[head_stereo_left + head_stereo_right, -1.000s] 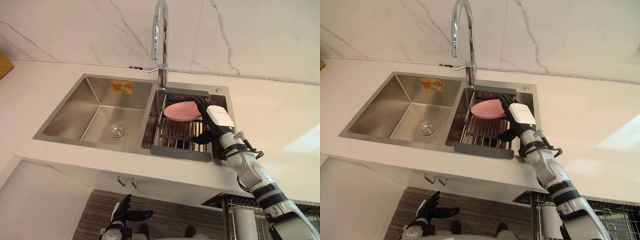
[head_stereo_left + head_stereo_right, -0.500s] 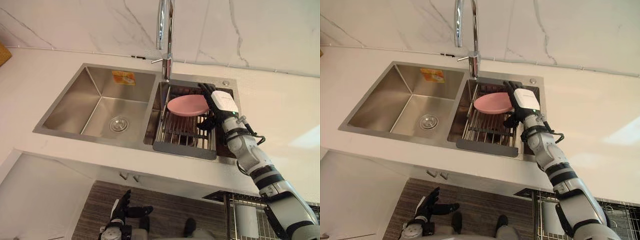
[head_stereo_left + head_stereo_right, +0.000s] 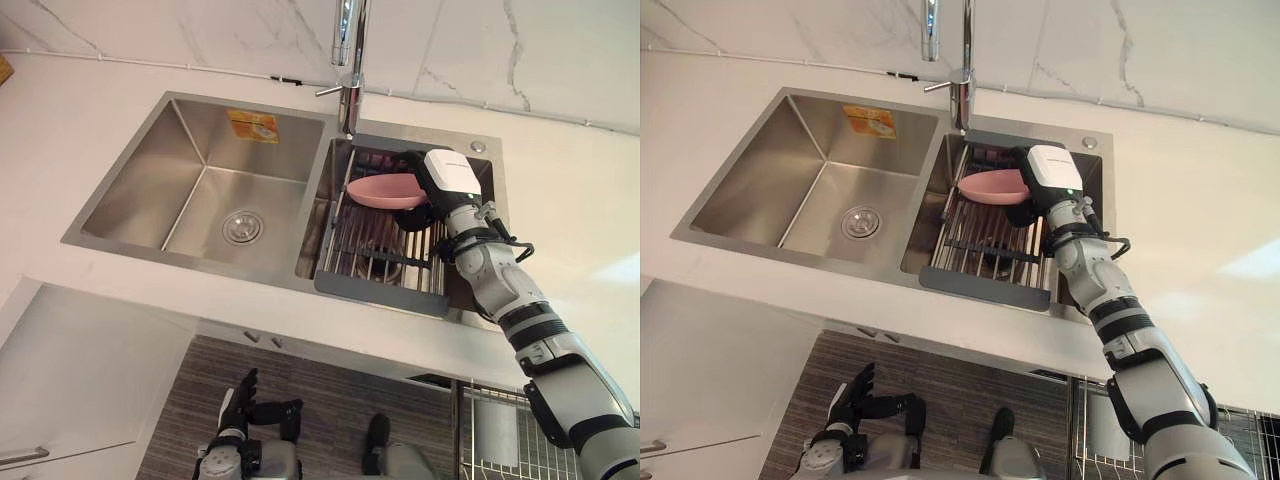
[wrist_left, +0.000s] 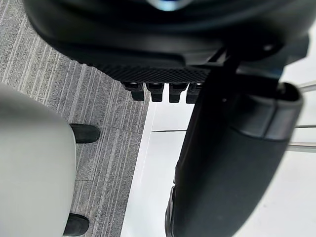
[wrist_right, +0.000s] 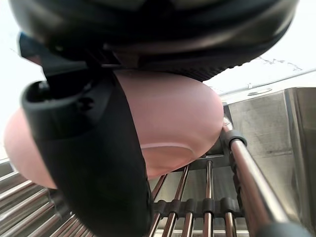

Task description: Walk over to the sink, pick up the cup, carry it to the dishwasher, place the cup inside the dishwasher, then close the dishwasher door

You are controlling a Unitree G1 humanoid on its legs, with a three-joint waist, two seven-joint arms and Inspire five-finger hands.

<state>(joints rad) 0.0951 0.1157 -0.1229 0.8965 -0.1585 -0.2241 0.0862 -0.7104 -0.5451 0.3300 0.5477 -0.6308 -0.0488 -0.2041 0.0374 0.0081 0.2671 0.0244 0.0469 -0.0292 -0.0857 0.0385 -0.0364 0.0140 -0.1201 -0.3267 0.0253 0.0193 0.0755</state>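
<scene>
A pink bowl (image 3: 383, 190) sits at the back of the wire rack (image 3: 372, 258) in the sink's right basin, just below the tap (image 3: 350, 50). My right hand (image 3: 446, 181) reaches in from the right and is closing on the bowl's right rim. In the right wrist view the thumb (image 5: 98, 163) lies across the bowl (image 5: 177, 123) and the fingers close over it from the other side. My left hand (image 3: 238, 402) hangs low in front of the cabinet, open and holding nothing.
The left basin (image 3: 200, 190) holds just a drain (image 3: 242, 226). White countertop (image 3: 580, 230) surrounds the sink, with a marble wall behind. A wire dishwasher basket (image 3: 500, 430) shows at the lower right, below the counter edge.
The whole picture has shifted, so the camera moved. My right hand has drawn closer onto the bowl's rim, and the bowl now looks tipped more edge-on. The left hand stays low.
</scene>
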